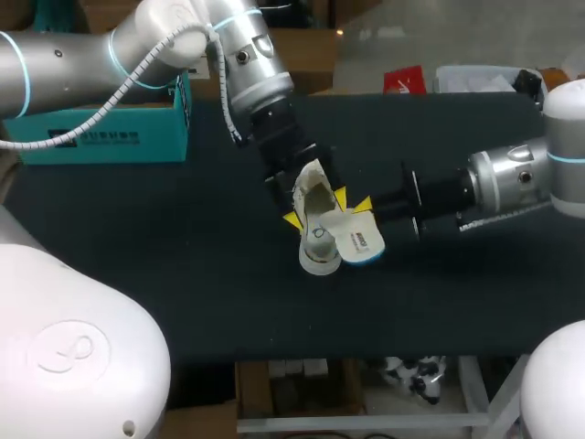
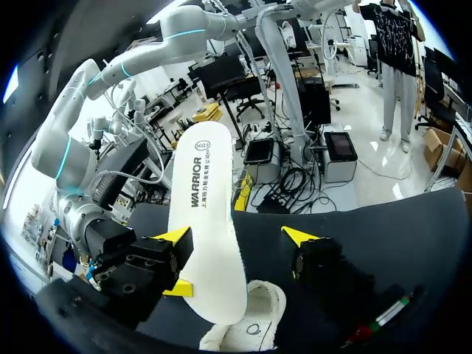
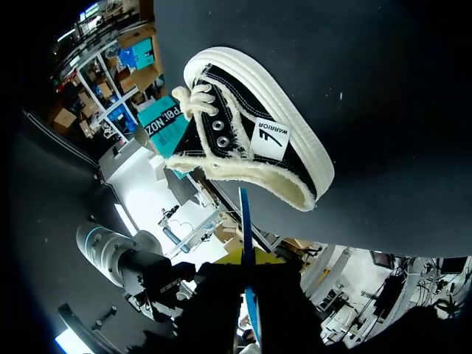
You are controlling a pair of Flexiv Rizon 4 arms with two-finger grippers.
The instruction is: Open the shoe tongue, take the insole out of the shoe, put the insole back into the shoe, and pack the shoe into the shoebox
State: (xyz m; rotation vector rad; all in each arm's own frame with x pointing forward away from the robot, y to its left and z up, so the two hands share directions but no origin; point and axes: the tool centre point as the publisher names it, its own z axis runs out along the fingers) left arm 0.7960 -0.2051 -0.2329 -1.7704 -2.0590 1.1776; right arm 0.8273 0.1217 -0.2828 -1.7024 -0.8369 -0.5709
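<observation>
Two claws, one shoe, insole hovering at the opening

Right claw (image 1: 361, 206) is clamped on the insole (image 2: 203, 221), with its lower end at the mouth of the shoe (image 3: 258, 140). Left claw (image 2: 236, 237) hangs wide open astride the opening. I'd steady the shoe first, then feed the insole in flat. The dark counter (image 1: 164, 247) looks grippy enough, and the teal shoebox (image 1: 101, 137) sits well apart, back left.

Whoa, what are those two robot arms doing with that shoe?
The right gripper is pinching a white insole, and one end of it is right by the opening of the black and white shoe. The left gripper hovers over the shoe with its fingers open. The teal shoebox sits at the back of the table, away from the shoe.
</observation>
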